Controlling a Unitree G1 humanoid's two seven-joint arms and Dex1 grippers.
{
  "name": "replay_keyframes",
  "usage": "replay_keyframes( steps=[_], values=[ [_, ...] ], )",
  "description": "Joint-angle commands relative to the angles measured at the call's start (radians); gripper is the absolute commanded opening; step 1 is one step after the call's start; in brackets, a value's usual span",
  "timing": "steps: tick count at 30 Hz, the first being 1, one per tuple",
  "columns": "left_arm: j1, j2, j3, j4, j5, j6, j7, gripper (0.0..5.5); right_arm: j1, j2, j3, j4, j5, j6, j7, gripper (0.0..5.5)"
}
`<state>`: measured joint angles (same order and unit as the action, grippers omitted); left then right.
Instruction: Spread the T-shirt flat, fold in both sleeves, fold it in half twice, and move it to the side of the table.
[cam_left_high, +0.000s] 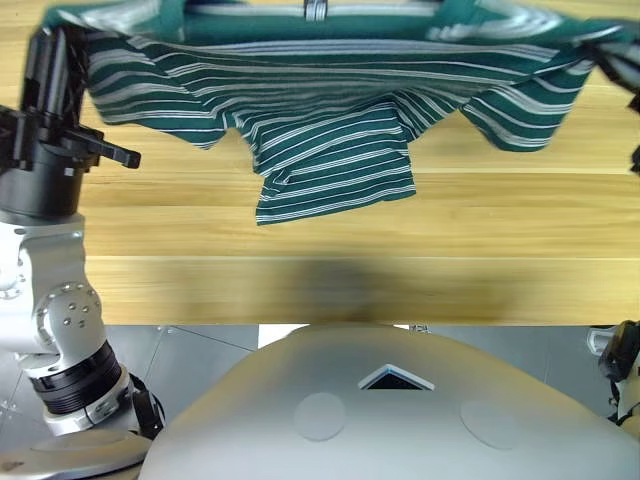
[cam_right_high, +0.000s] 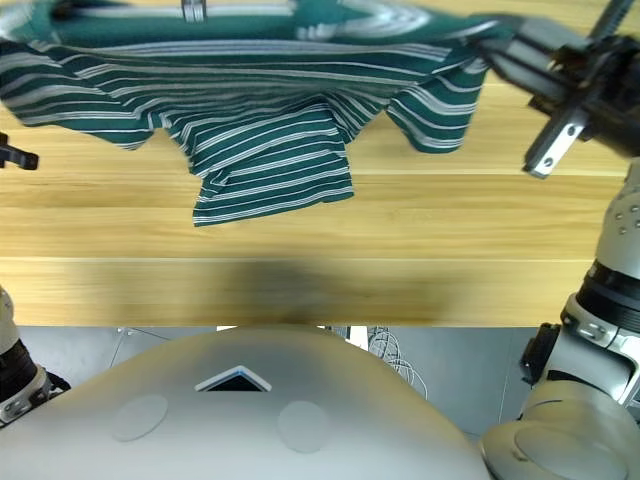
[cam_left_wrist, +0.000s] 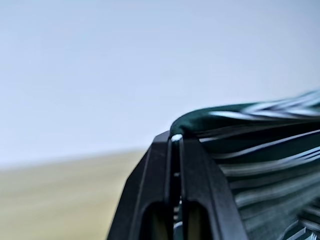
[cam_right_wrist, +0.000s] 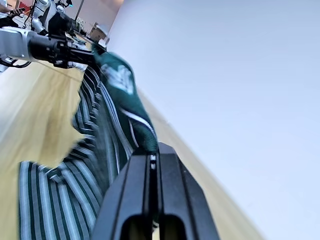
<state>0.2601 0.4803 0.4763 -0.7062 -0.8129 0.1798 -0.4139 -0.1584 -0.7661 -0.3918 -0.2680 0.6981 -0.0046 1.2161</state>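
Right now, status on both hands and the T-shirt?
Hands: left hand and right hand both shut on the T-shirt. Shirt stretched between them, hanging bunched over the wooden table. Not yet flat.

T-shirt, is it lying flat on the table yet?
No: the T-shirt hangs bunched over the table, held up by left claw and right claw.
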Motion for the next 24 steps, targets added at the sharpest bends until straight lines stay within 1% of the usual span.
replay_keyframes(
  steps=[1, 3, 5, 7, 8, 9, 10, 11, 13, 17, 20, 24],
  values=[
    [-0.09, 0.115, 0.008, -0.106, -0.033, 0.1, 0.076, 0.0, -0.173, -0.033, 0.054, 0.079, -0.132, -0.019, -0.097, 0.03],
    [-0.262, 0.185, -0.079, -0.011, -0.008, 0.191, 0.092, 0.0, -0.345, -0.004, 0.148, 0.205, -0.272, -0.018, -0.202, 0.03],
    [-0.561, 0.208, -0.225, 0.259, 0.066, 0.292, 0.062, 0.0, -0.585, 0.059, 0.264, 0.434, -0.434, -0.027, -0.311, 0.03],
    [-0.96, 0.183, -0.374, 0.778, 0.241, 0.306, -0.021, 0.0, -0.889, 0.173, 0.386, 0.82, -0.59, -0.053, -0.396, 0.03],
    [-1.158, 0.162, -0.421, 1.073, 0.333, 0.273, -0.039, 0.0, -1.031, 0.232, 0.431, 1.028, -0.654, -0.057, -0.446, 0.03],
    [-1.342, 0.148, -0.471, 1.348, 0.44, 0.206, -0.039, 0.0, -1.16, 0.287, 0.461, 1.215, -0.707, -0.05, -0.522, 0.03],
    [-1.49, 0.14, -0.496, 1.557, 0.517, 0.148, 0.008, 0.0, -1.262, 0.324, 0.465, 1.346, -0.736, -0.047, -0.614, 0.03],
    [-1.596, 0.14, -0.521, 1.696, 0.58, 0.101, 0.053, 0.0, -1.336, 0.346, 0.461, 1.429, -0.754, -0.045, -0.691, 0.03],
    [-1.731, 0.154, -0.531, 1.814, 0.634, 0.042, 0.147, 0.0, -1.438, 0.354, 0.438, 1.495, -0.757, -0.054, -0.796, 0.03],
    [-1.879, 0.188, -0.538, 1.897, 0.684, -0.024, 0.225, 0.0, -1.546, 0.331, 0.403, 1.542, -0.739, -0.062, -0.844, 0.03],
    [-1.937, 0.181, -0.525, 1.952, 0.699, -0.065, 0.23, 0.0, -1.513, 0.318, 0.406, 1.574, -0.753, -0.065, -0.821, 0.03],
    [-1.93, 0.147, -0.518, 2.019, 0.748, -0.098, 0.188, 0.0, -1.422, 0.337, 0.412, 1.616, -0.783, -0.067, -0.779, 0.03]
  ],
)
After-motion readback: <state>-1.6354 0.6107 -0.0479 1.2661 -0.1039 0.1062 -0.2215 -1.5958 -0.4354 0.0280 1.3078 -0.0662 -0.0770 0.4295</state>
